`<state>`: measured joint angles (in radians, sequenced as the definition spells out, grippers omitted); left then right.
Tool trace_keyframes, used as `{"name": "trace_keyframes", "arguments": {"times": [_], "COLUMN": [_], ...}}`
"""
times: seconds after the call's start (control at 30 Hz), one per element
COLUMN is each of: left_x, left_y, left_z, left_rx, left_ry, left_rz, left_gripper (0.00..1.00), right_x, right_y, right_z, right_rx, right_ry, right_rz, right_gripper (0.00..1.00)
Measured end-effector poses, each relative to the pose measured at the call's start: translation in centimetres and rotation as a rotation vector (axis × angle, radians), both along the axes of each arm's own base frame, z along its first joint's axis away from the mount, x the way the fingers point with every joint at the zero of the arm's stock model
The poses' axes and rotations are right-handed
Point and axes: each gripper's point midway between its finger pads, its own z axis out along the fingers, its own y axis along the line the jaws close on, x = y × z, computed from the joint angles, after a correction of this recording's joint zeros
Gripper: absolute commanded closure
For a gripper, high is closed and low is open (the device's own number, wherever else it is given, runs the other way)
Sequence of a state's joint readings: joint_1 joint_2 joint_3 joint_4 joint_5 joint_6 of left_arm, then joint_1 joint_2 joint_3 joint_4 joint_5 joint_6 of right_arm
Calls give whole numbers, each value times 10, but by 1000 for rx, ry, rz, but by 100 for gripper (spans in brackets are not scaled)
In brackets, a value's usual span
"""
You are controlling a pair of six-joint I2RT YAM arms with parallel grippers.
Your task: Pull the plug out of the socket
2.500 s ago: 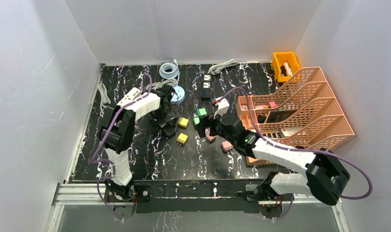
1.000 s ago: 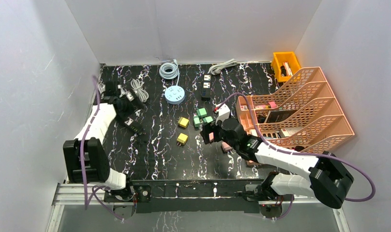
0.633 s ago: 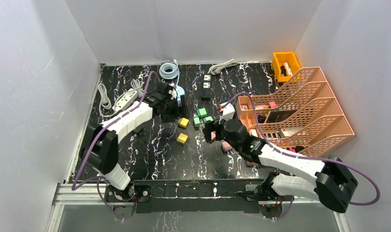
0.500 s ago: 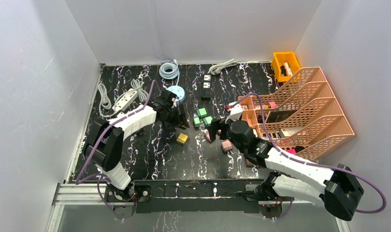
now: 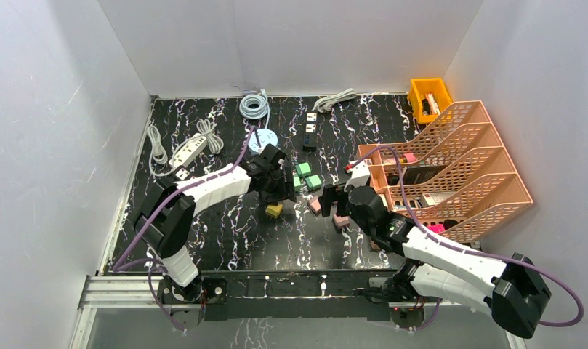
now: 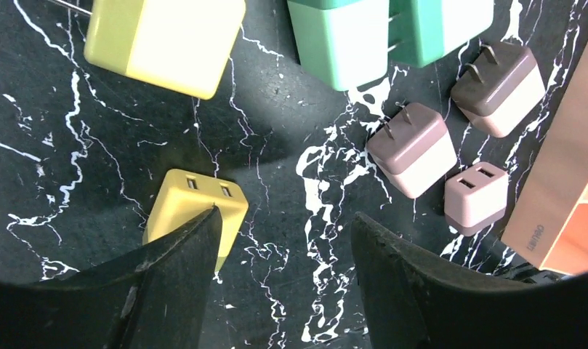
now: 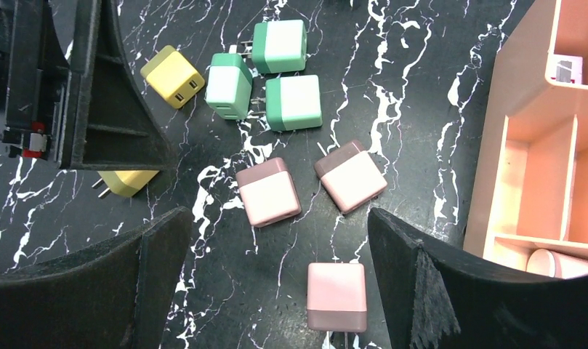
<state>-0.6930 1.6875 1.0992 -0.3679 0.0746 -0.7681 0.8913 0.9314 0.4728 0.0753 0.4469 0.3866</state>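
Ana: Over the middle of the counter (image 5: 225,233), how do the left fingers (image 6: 160,283) stand?

Ben: Spread wide, pinching nothing. A yellow plug (image 6: 196,211) lies partly under the left one, with its two USB ports showing. Whether finger and plug touch, I cannot tell.

Ana: And the right fingers (image 7: 450,291)?

Ben: Spread too, holding nothing. They hang above the pink plugs (image 7: 269,190), just right of the left arm's pair.

Ana: Where are the sockets?

Ben: A white power strip (image 5: 191,150) lies at the far left beside a coiled cord. A round blue socket (image 5: 262,139) sits just beyond the left fingers. From above it is too small to say whether anything is plugged into either.

Ana: What else?

Ben: Green plugs (image 7: 294,102) cluster just far of the pink ones, and a peach file rack (image 5: 450,167) stands at the right.
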Motion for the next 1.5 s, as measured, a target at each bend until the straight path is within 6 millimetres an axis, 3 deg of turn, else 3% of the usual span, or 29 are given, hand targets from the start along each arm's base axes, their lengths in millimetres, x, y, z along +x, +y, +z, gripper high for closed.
{"name": "trace_keyframes", "arguments": {"times": [0.23, 0.5, 0.8, 1.03, 1.3, 1.5], "left_x": [9, 18, 6, 3, 2, 6], "left_y": [17, 27, 43, 37, 36, 51], "left_z": [1, 23, -5, -22, -35, -36], "left_rx": [129, 177, 257, 242, 242, 330], "left_ry": [-84, -199, -159, -126, -115, -132], "left_rz": [-58, -147, -231, -271, -271, -235], "left_gripper": [30, 36, 37, 38, 61, 64], "right_x": [-2, -4, -4, -4, -4, -5], "right_y": [-2, -4, -3, -2, -1, 1], "right_z": [-1, -8, -11, -14, -18, -21], "right_rx": [3, -10, -18, -24, -31, -36], "right_ry": [-2, 9, 17, 26, 34, 43], "right_rz": [0, 2, 5, 10, 14, 24], "right_gripper": [2, 2, 2, 2, 2, 2]}}
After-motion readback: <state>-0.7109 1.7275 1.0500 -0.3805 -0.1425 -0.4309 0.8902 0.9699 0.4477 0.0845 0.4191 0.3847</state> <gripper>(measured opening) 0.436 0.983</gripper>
